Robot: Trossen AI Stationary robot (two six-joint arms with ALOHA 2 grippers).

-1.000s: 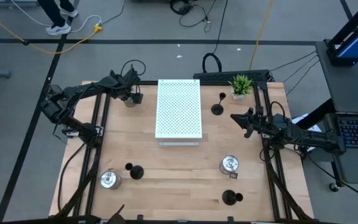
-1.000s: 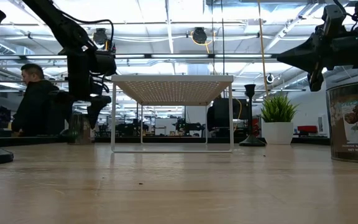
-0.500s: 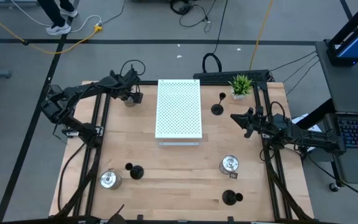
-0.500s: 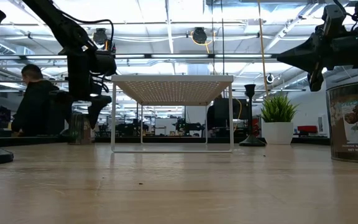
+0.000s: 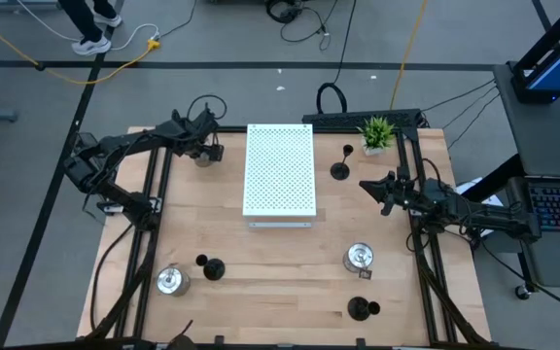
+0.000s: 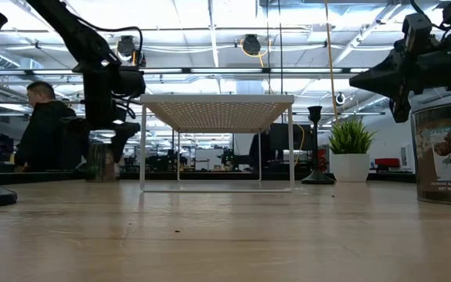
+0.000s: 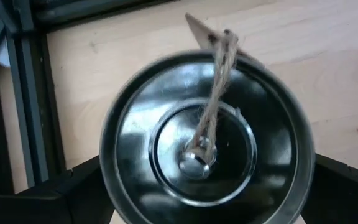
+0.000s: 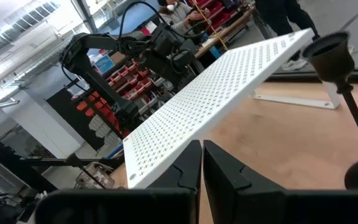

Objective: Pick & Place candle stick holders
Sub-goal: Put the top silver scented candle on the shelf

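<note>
A shiny silver cup [image 5: 202,158] with a twine tag stands on its base at the table's far left. My left gripper [image 5: 202,148] is right above it, open, one finger on either side of the cup's rim [image 7: 207,62]. Whether the fingers touch it, I cannot tell. My right gripper [image 5: 363,185] is shut and empty, raised at the table's right, near a black stemmed holder [image 5: 341,168]. Two more silver cups [image 5: 170,281] [image 5: 359,257] and two more black holders [image 5: 210,266] [image 5: 361,309] stand near the front edge.
A white perforated board [image 5: 280,170] on legs stands in the middle of the table's far half. A small green potted plant [image 5: 377,131] is at the far right corner. Dark frame rails run along both sides. A person [image 6: 45,125] sits beyond the table.
My right gripper has gone down a little, still shut. My left gripper has stayed still at the silver cup, which stays on the table.
</note>
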